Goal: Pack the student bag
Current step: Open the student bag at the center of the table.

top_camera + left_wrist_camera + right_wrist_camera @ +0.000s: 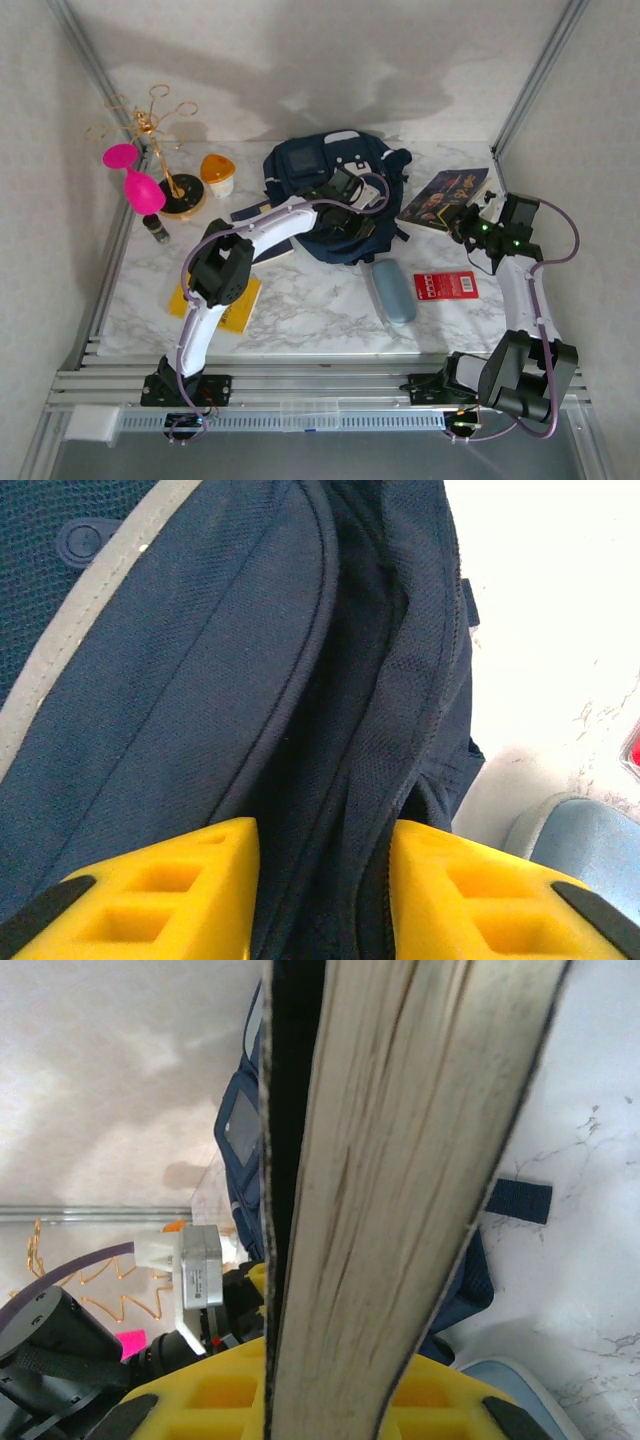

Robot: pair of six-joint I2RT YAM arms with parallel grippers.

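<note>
The student bag (300,165) lies at the middle back of the table. The left gripper (320,880) is on it and closing around a fold at its opening; the inside is too dark to read. The right gripper (468,225) clamps a book (445,195), and the bag lies to its left.

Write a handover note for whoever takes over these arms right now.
Left gripper: closing on a fold of the student bag by its opening.
Right gripper: clamped on the book, right of the bag.
Done: book gripped.
Left: hold the bag, put the book in. The glasses case, red packet and yellow booklet lie on the table.
</note>
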